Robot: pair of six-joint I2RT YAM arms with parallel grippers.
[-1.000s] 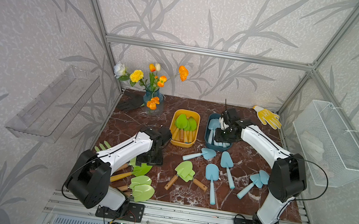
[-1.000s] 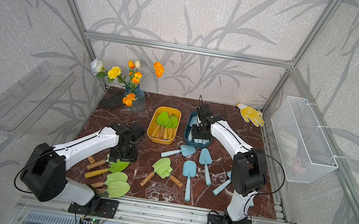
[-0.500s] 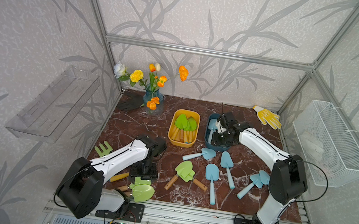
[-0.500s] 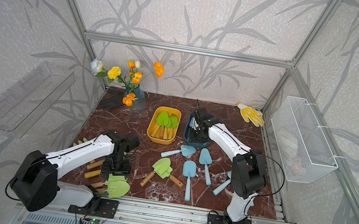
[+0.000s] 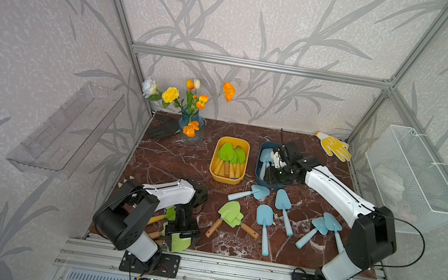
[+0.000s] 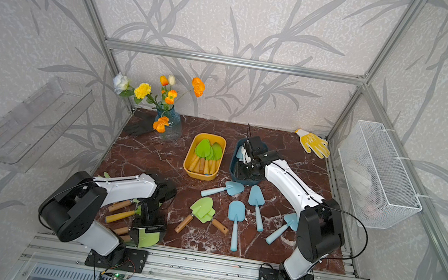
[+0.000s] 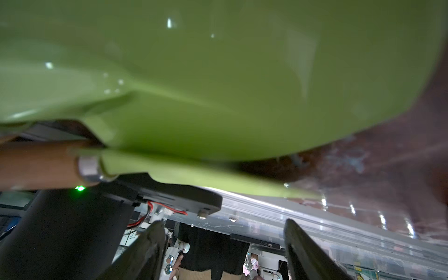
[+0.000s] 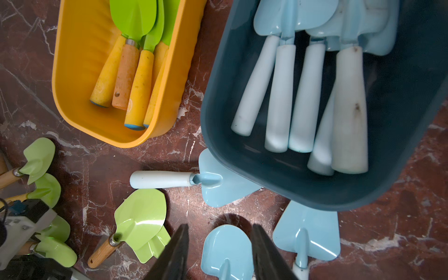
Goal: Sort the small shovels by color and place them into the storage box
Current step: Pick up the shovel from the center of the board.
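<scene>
**A:** Marble, red-brown and veined, that's the counter (image 5: 171,163), filling the whole floor of the cell, and both arms are out over it.

**B:** The left arm (image 5: 166,192) folds low over the front left corner. The right arm (image 5: 332,190) stretches toward the back, up to the boxes.

**A:** Two boxes side by side, mid-back. The yellow box (image 5: 224,179) holds green shovels (image 5: 228,153), blades to the rear and wooden handles toward the front. Just beside it, the dark blue box (image 8: 315,194) holds blue shovels (image 8: 281,97), handles packed side by side.

**B:** And the loose ones?

**A:** Five blue shovels lie on the counter in front of the dark blue box, and one of them (image 8: 169,179) has its blade partly hidden by that box's rim. A crossed pair of green shovels (image 5: 231,215) lies in the middle. More green shovels (image 6: 118,215) sit under the left arm at the front left.

**B:** Now the grasping parts?

**A:** Over the near end of the dark blue box hangs the right end effector (image 8: 219,228), fingers partly apart with nothing between them. Down at the counter's front edge, the left end effector (image 7: 224,221) is spread wide and empty, right beside a green blade (image 7: 218,72).
</scene>
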